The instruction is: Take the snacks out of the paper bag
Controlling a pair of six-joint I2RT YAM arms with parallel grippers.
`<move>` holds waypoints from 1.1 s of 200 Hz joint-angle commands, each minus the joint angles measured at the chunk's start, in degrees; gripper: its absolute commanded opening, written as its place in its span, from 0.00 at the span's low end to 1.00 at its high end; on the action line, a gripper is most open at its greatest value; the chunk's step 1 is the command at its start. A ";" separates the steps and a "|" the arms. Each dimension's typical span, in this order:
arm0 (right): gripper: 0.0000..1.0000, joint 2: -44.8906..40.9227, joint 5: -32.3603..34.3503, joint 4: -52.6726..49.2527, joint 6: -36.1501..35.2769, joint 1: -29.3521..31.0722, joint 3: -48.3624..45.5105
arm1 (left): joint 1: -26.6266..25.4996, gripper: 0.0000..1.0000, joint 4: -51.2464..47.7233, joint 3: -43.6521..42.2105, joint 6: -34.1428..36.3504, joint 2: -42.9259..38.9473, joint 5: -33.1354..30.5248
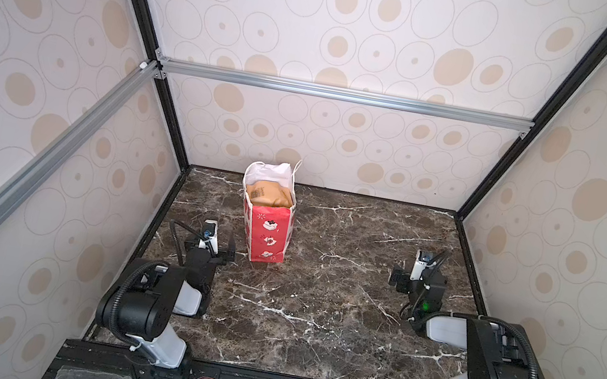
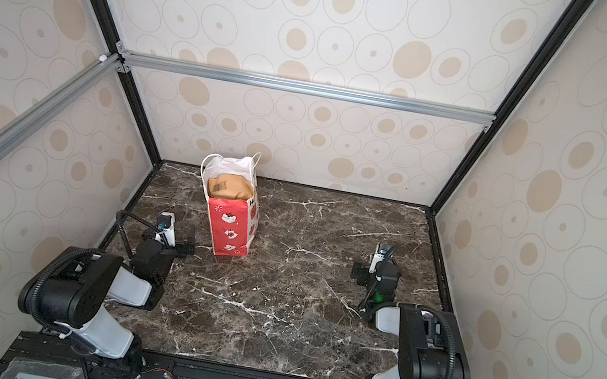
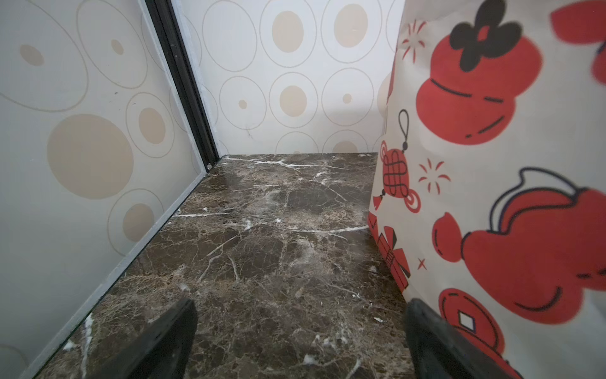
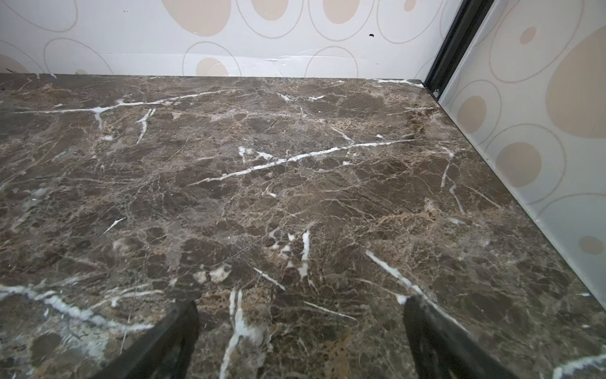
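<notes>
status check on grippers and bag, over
Left gripper open, empty, beside bag. Right gripper open, empty, well clear. Bag upright, pouch showing at its mouth. Nothing blocking the mouth.

Counted: one paper bag point(image 1: 267, 235); one tan kraft pouch point(image 1: 269, 194) showing at its mouth; two arms, left point(image 1: 142, 305) and right point(image 1: 494, 367); one counter point(image 1: 315, 306).
</notes>
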 commanded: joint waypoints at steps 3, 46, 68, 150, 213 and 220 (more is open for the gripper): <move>1.00 0.43 0.68 0.62 -1.15 0.26 0.14 | 0.22 0.98 1.86 0.10 0.92 -0.11 0.33; 1.00 0.43 0.71 0.56 -1.06 0.24 0.20 | 0.22 0.99 1.68 0.19 0.88 -0.10 0.42; 1.00 0.44 0.64 0.59 -0.97 0.23 0.19 | 0.22 0.98 1.77 0.19 0.86 -0.10 0.36; 1.00 0.25 -0.39 0.83 -1.51 0.26 -0.19 | 0.22 0.98 1.86 0.10 0.86 -0.19 0.42; 1.00 -19.27 6.14 -33.23 11.53 1.57 9.42 | -0.04 0.98 4.54 -5.33 0.29 -9.31 -2.84; 1.00 -21.91 5.06 -42.18 16.57 1.59 13.40 | -0.28 0.98 0.89 -5.24 -0.08 -13.26 -4.74</move>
